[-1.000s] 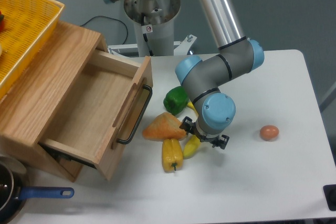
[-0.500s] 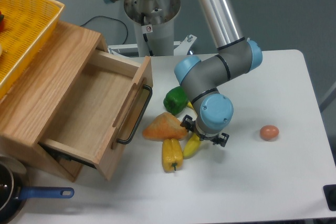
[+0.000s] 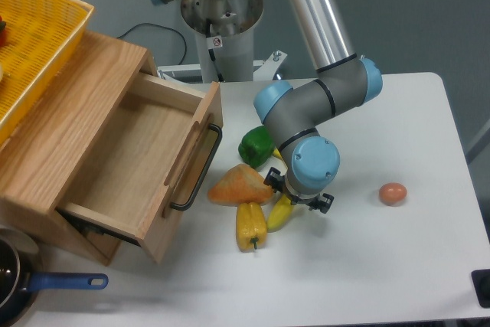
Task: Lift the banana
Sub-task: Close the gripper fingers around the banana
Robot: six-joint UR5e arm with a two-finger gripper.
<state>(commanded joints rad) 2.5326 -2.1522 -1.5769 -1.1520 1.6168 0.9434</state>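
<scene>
- Gripper (image 3: 297, 203): I see it low over the banana (image 3: 279, 213); finger state hidden.
- Yellow pepper (image 3: 251, 225), orange wedge (image 3: 238, 185): touching banana's left.
- Green pepper (image 3: 256, 145): behind.
- Egg (image 3: 393, 194): well right.

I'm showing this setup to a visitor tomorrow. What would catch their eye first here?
Probably the grey and blue arm bent low over the table's middle, its claw hidden under the wrist above a banana. The banana lies in a bright cluster with a yellow pepper, an orange wedge and a green pepper. To the left, a wooden drawer stands open.
</scene>
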